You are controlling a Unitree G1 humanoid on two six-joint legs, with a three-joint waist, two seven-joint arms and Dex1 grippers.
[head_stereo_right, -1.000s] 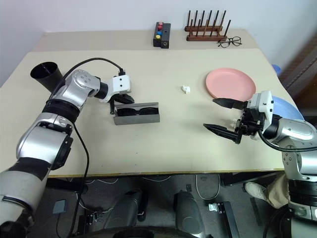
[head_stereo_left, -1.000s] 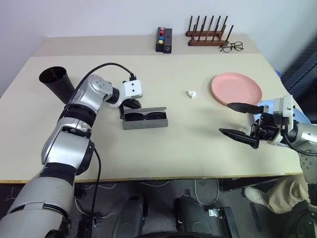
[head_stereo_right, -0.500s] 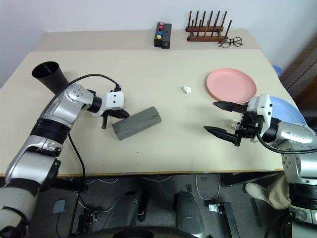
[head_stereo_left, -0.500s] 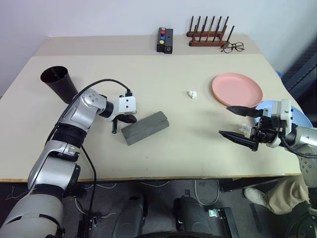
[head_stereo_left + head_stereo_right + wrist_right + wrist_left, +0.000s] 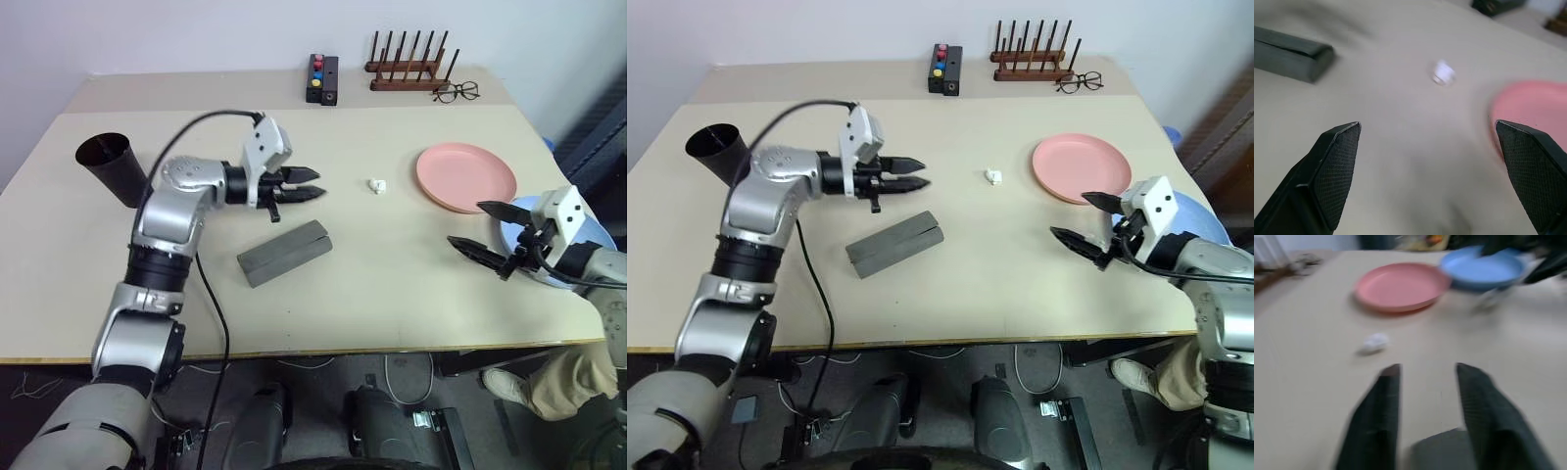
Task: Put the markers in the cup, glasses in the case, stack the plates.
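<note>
Your right gripper (image 5: 493, 237), fingers spread and empty, sits nearest the blue plate (image 5: 521, 209), just beside the pink plate (image 5: 466, 176).

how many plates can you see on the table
2: the pink plate lies toward the table's right side; the blue plate sits beside it at the right edge, partly behind the right gripper.

Even, soft indoor light falls from above, leaving only faint shadows on the desk (image 5: 372, 284). The head views are sharp. The left wrist view is heavily motion-blurred; the right wrist view is slightly smeared.
</note>
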